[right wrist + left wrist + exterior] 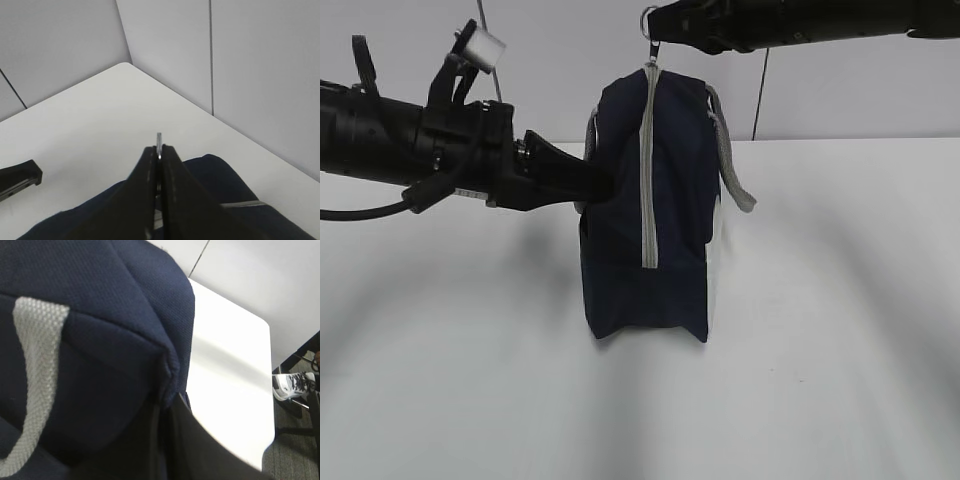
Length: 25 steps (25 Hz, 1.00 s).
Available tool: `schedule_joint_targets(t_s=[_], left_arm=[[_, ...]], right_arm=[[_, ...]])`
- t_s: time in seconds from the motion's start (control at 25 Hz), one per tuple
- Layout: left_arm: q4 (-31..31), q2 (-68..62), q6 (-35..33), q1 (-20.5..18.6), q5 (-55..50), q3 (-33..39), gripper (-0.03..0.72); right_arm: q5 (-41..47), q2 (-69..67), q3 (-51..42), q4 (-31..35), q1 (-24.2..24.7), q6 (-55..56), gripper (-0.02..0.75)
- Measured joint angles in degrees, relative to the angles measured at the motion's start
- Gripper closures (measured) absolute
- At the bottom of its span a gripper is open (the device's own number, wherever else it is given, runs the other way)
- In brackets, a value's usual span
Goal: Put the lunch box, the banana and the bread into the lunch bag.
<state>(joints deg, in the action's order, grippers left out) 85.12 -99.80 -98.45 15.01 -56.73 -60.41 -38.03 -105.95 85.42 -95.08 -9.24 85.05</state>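
We brace the navy lunch bag (pixel 650 210) upright on the white table (pixel 840 300) with our left gripper (pixel 582 183), which presses against its side near the grey strap handle (pixel 31 385). That pincer is shut, but whether it is clamped on fabric we cannot tell, since the bag hides the fingertips in both views. Our right gripper (pixel 159 152) hangs above the bag's top, its jaws pinched together on the metal ring pull (pixel 650 22) of the grey zipper (pixel 649 170). That zipper looks run shut along the visible end panel, so we judge the hold serves to work it. The lunch box, banana and bread appear in no view, so we cannot say where they lie.
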Motion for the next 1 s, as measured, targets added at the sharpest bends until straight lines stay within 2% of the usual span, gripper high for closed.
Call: schedule_joint_targets(t_s=[0.48,0.76,1.0], left_arm=[[-1.60,0.00,-0.27,0.00,0.06,0.00,0.686],[-2.02,0.00,-1.66,0.00,-0.04,0.00,0.686],[-2.02,0.00,-2.28,0.00,-0.10,0.00,0.686]], right_arm=[[1.91,-5.20,5.79,0.01,0.00,2.61,0.754],[3.23,-8.80,9.18,-5.00,0.00,7.82,0.754],[3.47,-11.90,11.07,-6.17,0.00,8.86,0.754]])
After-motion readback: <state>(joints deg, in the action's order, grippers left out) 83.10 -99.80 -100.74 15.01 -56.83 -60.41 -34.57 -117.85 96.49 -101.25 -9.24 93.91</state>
